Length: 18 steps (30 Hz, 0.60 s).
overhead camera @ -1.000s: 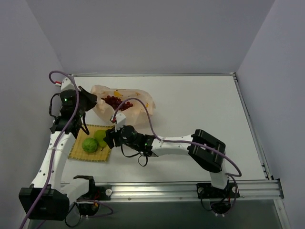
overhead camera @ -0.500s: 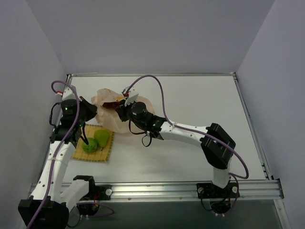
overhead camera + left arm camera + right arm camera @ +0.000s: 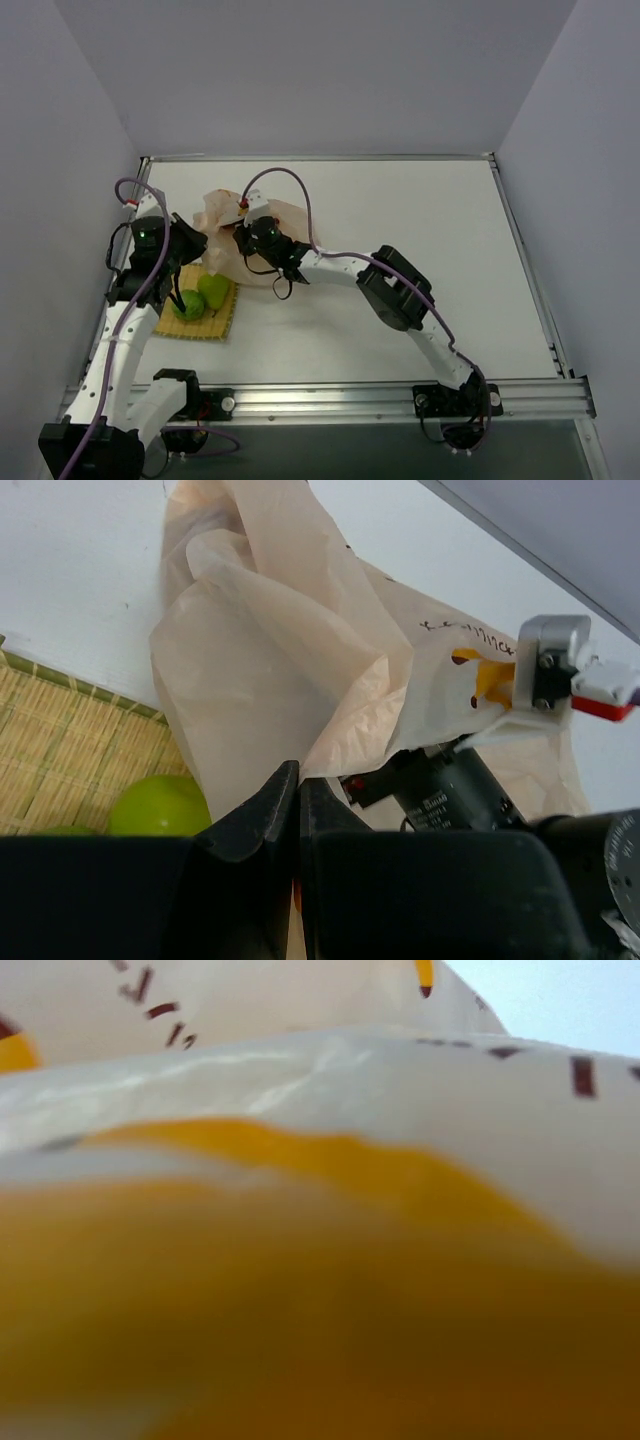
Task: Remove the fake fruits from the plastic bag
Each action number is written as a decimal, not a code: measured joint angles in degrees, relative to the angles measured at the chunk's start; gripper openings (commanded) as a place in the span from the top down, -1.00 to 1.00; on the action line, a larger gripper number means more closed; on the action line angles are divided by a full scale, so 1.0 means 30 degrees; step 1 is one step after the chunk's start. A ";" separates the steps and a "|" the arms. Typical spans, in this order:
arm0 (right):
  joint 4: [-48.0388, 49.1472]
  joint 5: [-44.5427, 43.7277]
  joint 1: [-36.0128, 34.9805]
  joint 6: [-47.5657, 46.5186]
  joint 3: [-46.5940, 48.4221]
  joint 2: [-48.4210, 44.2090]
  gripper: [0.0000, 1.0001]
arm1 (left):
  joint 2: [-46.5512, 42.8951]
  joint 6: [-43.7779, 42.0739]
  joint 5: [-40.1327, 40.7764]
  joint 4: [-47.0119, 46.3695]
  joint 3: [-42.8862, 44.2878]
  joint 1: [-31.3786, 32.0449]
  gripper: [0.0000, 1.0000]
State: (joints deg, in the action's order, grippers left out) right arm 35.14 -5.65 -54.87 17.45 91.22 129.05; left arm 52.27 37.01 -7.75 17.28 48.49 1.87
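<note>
The peach plastic bag (image 3: 222, 232) with banana prints lies bunched at the back left; it also shows in the left wrist view (image 3: 270, 650). My left gripper (image 3: 197, 262) is shut on a fold of the bag's film (image 3: 298, 770). My right gripper (image 3: 240, 238) is pushed into the bag; its fingers are hidden and the right wrist view shows only blurred plastic (image 3: 320, 1080). The bumpy green fruit (image 3: 188, 305) and the pear-like fruit (image 3: 212, 289) sit on the mat; one green fruit (image 3: 160, 805) shows beside my left fingers. The grapes are hidden.
The yellow woven mat (image 3: 212, 324) lies at the front left, just in front of the bag, and shows in the left wrist view (image 3: 60, 740). The left wall is close behind my left arm. The right arm stretches across the table's middle.
My right gripper has swung from the mat up to the bag and pushed into it. The bag has bunched up and the grapes have gone out of sight. My left gripper kept its hold.
</note>
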 measured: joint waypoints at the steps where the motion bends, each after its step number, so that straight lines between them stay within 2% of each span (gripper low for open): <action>1: 0.0117 -0.0124 0.0073 -0.0022 0.0488 0.0539 0.67 | 0.0029 -0.0051 0.0000 0.0117 0.0000 0.0015 0.95; 7: 0.0510 -0.1158 0.0517 -0.0350 0.3716 0.3563 0.43 | 0.0131 -0.0372 0.0109 0.1180 0.0000 0.0138 0.95; 9: 0.0474 -0.1676 0.0597 -0.0357 0.4714 0.4393 0.28 | 0.0146 -0.0481 0.0124 0.1508 0.0000 0.0204 0.95; 15: 0.0277 -0.2965 0.0678 -0.0787 0.6113 0.5428 0.02 | 0.0219 -0.0692 0.0175 0.2062 0.0000 0.0270 0.95; 16: 0.0189 -0.3155 0.0678 -0.0896 0.6288 0.5501 -0.17 | 0.0248 -0.0714 0.0175 0.2091 0.0000 0.0277 0.95; 18: 0.0189 -0.3621 0.0678 -0.1013 0.6674 0.5683 -0.35 | 0.0306 -0.0721 0.0175 0.2113 0.0000 0.0342 0.95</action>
State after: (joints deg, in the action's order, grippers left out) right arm 35.70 -16.51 -52.84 14.41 111.24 146.10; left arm 53.19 34.85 -7.22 23.62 48.49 2.90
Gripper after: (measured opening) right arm 0.585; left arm 0.028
